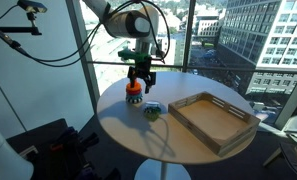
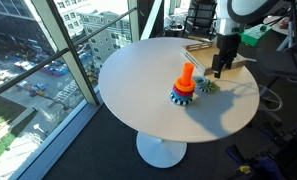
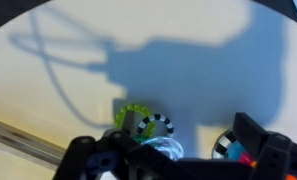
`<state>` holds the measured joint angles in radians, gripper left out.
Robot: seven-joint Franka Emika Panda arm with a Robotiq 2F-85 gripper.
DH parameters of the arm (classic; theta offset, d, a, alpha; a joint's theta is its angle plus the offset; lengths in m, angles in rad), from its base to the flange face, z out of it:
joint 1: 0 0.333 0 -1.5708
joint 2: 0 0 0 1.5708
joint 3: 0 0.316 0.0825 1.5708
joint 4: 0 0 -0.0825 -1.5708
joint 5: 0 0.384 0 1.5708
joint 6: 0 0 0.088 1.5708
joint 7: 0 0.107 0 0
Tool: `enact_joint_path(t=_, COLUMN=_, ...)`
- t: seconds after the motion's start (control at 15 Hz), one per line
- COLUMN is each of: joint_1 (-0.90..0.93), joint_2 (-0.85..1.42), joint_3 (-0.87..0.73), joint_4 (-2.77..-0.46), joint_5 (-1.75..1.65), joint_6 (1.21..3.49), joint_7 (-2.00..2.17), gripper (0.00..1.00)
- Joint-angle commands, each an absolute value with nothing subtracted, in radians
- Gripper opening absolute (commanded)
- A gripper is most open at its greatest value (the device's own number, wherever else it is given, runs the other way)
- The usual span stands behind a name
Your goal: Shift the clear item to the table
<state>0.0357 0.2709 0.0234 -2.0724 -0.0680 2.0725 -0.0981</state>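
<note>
A: Looking for the clear item (image 1: 151,110)? It sits on the table (image 1: 118,128), near the middle, just beside the orange toy (image 1: 134,88), outside the wooden tray (image 1: 213,115).

B: And the gripper (image 1: 140,80)?

A: It hangs above the item, jaws wide apart, holding nothing.

B: What now?

A: I think the job is nearly done. Go straight up, slowly, so nothing bumps the toy or pushes the item toward the edge.

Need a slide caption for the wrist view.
Gripper over the white table, green and striped rings just ahead, arm shadow across the tabletop.
</note>
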Motion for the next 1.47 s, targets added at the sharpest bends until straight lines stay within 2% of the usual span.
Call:
enact_joint_path(t=0.0, joint_1=0.043, joint_2=0.169, joint_3=0.029, joint_4=-2.093, joint_5=-0.079, joint_6=1.964, joint_7=-0.072, gripper=1.0)
enact_joint_path(t=0.33, joint_1=0.052, joint_2=0.055, joint_3=0.042, joint_4=-2.104, joint_5=-0.067, joint_6=1.847, joint_7=-0.038, gripper=1.0)
enact_joint_path(t=0.93, joint_1=0.068, joint_2=-0.15, joint_3=0.066, joint_4=-2.178, joint_5=-0.047, joint_6=1.854, joint_7=0.027, gripper=1.0)
enact_joint_path(t=1.4, joint_1=0.068, joint_2=-0.169, joint_3=0.078, joint_4=-2.176, joint_5=-0.06, joint_6=1.854, joint_7=0.019, gripper=1.0)
